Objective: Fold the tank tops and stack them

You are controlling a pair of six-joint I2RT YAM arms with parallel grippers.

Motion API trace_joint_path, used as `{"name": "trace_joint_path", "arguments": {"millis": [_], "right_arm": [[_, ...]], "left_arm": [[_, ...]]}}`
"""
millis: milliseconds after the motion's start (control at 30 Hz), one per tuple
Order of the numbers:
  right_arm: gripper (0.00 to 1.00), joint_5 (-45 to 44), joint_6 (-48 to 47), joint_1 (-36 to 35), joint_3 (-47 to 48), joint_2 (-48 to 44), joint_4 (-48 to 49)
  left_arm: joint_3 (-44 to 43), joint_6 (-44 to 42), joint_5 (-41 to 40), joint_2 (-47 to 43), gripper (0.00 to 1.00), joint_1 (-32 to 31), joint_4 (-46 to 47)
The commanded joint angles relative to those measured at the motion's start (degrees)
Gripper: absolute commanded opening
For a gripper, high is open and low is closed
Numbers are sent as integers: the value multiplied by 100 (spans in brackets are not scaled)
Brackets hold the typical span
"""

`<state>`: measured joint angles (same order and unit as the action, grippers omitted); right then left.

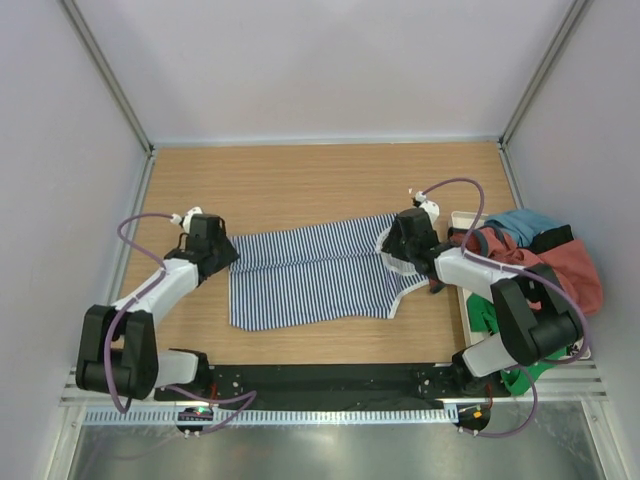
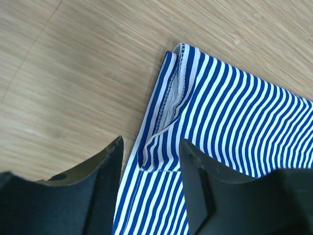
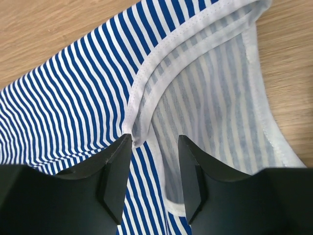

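The striped tank top [image 1: 310, 280] lies flat in the middle of the table [image 1: 300, 180]. The left gripper [image 1: 226, 254] is at its 9 o'clock hem, jaws parted around a raised fold. The right gripper [image 1: 392, 252] is at its 3 o'clock neckline, jaws parted astride the white trim. The rust-red tank top [image 1: 575, 275] is heaped at the table's 3 o'clock edge.

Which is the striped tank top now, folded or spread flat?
Partly folded. The striped tank top lies on the table with its far long side turned over onto itself; the rest lies spread.
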<state>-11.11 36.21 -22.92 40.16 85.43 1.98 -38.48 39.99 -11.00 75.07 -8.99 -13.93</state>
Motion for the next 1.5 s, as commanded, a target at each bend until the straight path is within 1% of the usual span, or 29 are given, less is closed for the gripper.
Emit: {"name": "trace_joint_path", "arguments": {"millis": [0,67,133,167,200,233,367,400,600,700,767,833,900,967,1033,1067,1100,1133,1167,1200,1267,1300,1333,1467], "right_arm": [[49,-330,36,-29,-87,-465,417],[49,-330,9,-29,-35,-483,383],[49,-321,-8,-20,0,-466,356],[52,-304,-8,-20,26,-405,356],[54,-269,-8,-29,62,-352,295],[56,-242,-17,-29,175,-290,251],[56,-163,-8,-20,413,35,119],[57,-154,-8,-20,448,131,92],[57,-110,-26,-29,764,474,5],[57,-128,-26,-29,887,667,-83],[56,-215,-8,-29,941,756,-162],[55,-251,9,-29,976,878,-163],[54,-295,27,-20,1046,1010,-163],[54,-321,18,-20,1134,1133,-373],[53,-356,-8,-29,1327,1335,-531],[50,-382,-17,-20,1397,1406,-593],[49,-391,-26,-20,1528,1493,-646],[47,-418,-43,-29,1599,1555,-742],[40,-479,-43,-29,1731,1695,-786],[36,-505,-70,-11,1801,1757,-821],[28,-497,-131,41,2081,1950,-909],[26,-514,-149,77,2196,2021,-945],[24,-515,-158,112,2311,2109,-1014],[22,-418,-140,331,3040,2636,-1129]], "left_arm": [[147,44,-279,-492,52,-6,268],[165,114,-410,-668,57,3,207],[165,158,-464,-748,59,3,181],[165,211,-490,-731,65,-6,172],[113,220,-421,-687,66,3,180],[60,220,-359,-634,66,-6,172],[-308,168,-87,-160,67,-6,163],[-396,141,-16,85,67,3,163],[-1021,27,-77,894,67,-6,75],[-1275,0,-95,1289,63,3,-4],[-1337,44,-200,1414,56,3,-100],[-1268,114,-322,1502,52,-6,-57],[-1250,141,-376,1624,52,-6,-22],[-1293,132,-350,1747,50,-6,5],[-1398,132,-323,1931,43,-6,-4],[-1434,132,-315,1985,39,-6,5],[-1478,132,-315,2064,30,3,31],[-1548,132,-315,2134,27,3,57],[-1618,123,-341,2300,24,-6,49],[-1697,115,-358,2398,16,3,-4],[-2048,88,-437,2721,10,20,-170],[-2180,79,-438,2828,4,29,-197],[-2416,79,-420,2951,1,55,-215],[-3155,97,-306,3557,0,170,-241]]}}
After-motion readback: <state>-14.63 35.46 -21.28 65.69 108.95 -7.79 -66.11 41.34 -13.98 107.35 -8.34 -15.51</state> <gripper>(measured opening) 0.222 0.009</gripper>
